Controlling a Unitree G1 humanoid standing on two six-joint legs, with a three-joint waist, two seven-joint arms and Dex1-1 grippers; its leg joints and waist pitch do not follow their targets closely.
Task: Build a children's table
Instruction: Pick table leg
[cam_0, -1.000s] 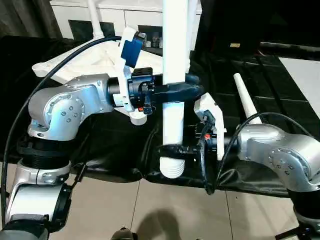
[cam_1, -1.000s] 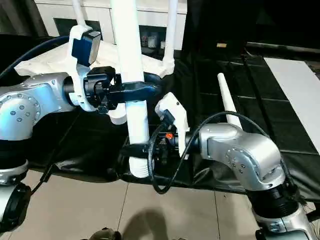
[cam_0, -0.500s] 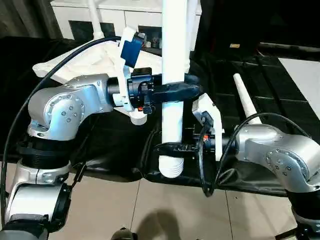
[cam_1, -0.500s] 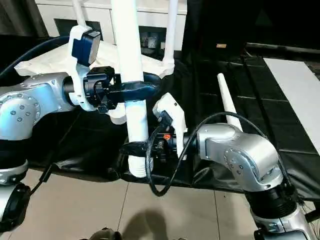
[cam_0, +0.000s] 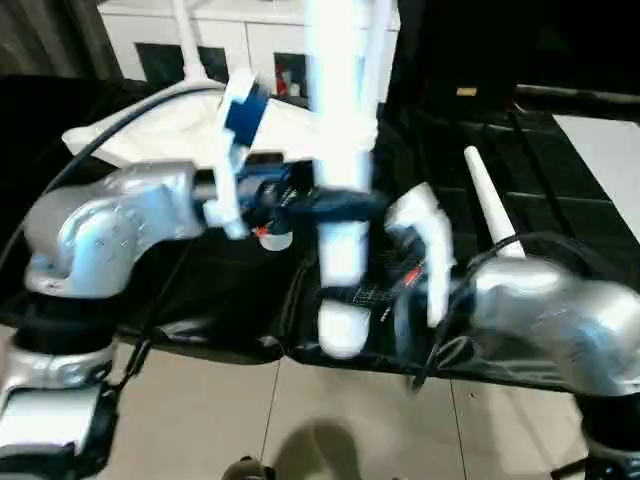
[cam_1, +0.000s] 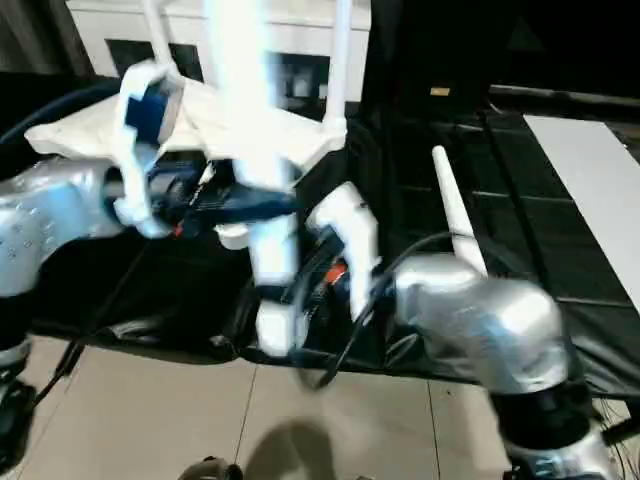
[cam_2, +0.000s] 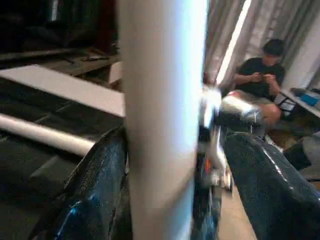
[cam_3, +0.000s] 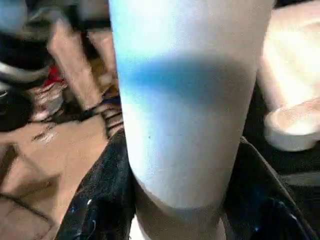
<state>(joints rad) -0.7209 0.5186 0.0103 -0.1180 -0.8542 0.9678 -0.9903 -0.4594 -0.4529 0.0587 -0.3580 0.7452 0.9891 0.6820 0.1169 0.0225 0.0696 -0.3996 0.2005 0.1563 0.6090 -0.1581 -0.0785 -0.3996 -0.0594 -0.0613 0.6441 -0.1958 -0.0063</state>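
A long white leg (cam_0: 340, 150) stands upright in front of me over the table's front edge. My right gripper (cam_0: 345, 295) is shut on its lower end, and both black fingers (cam_3: 105, 200) press against the tube. My left gripper (cam_0: 340, 200) is open around the leg higher up. One finger (cam_2: 95, 190) lies against the leg; the other (cam_2: 270, 175) stands clear of it. The white tabletop (cam_0: 130, 135) lies upside down at the back left with two legs (cam_1: 342, 60) upright in its sockets. A loose leg (cam_0: 485, 200) lies on the black cloth to the right.
A black cloth (cam_0: 560, 170) covers the work surface, whose front edge (cam_0: 240, 350) meets tiled floor. A white cabinet (cam_0: 250, 40) with dark doors stands behind. A white board (cam_1: 590, 170) lies at the right. A person (cam_2: 260, 85) sits in the background.
My left gripper's fingers have spread off the upright leg and that arm has shifted slightly left. My right gripper closed on the leg's lower end and has stayed there.
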